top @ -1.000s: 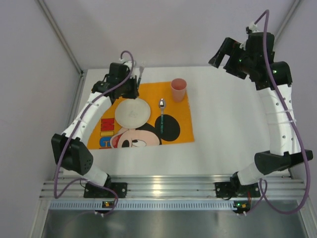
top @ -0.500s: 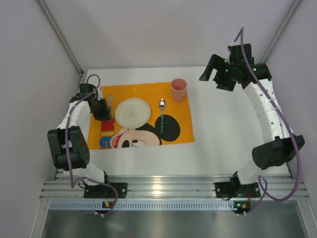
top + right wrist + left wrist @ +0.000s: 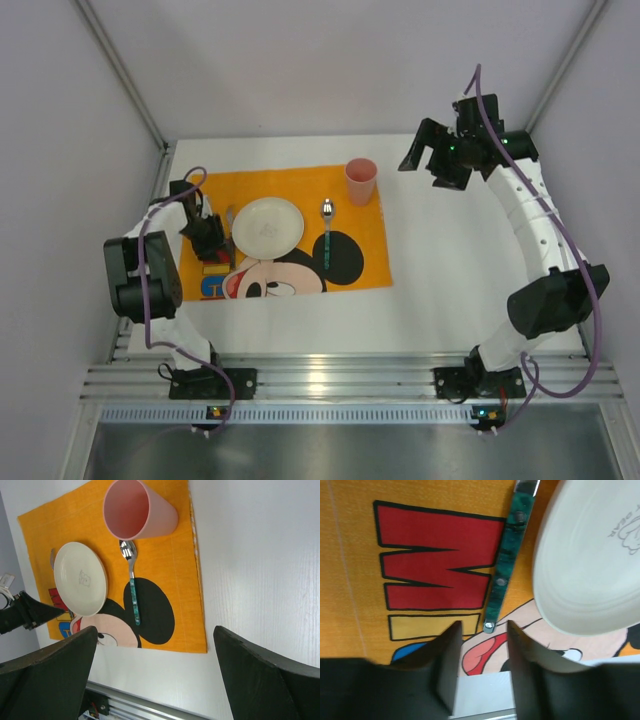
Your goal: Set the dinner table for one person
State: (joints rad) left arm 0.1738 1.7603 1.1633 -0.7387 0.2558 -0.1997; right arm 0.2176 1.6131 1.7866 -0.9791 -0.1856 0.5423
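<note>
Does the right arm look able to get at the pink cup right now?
Probably yes: the open right gripper hangs right of the pink cup, only bare table between them; the left gripper is off beside the plate.

the light is bright and even and seems to come from above. shadows on the white bench (image 3: pixel 450 270) are faint and soft. the metal sheet (image 3: pixel 330 450) at the near edge has a pale shine. up close, the left pincer (image 3: pixel 483 626) is dark and fuzzy and the plate (image 3: pixel 590 565) looks a bit soft. the right pincer (image 3: pixel 155 630) is black with soft edges too, and the spoon (image 3: pixel 131 582) bowl glints.
</note>
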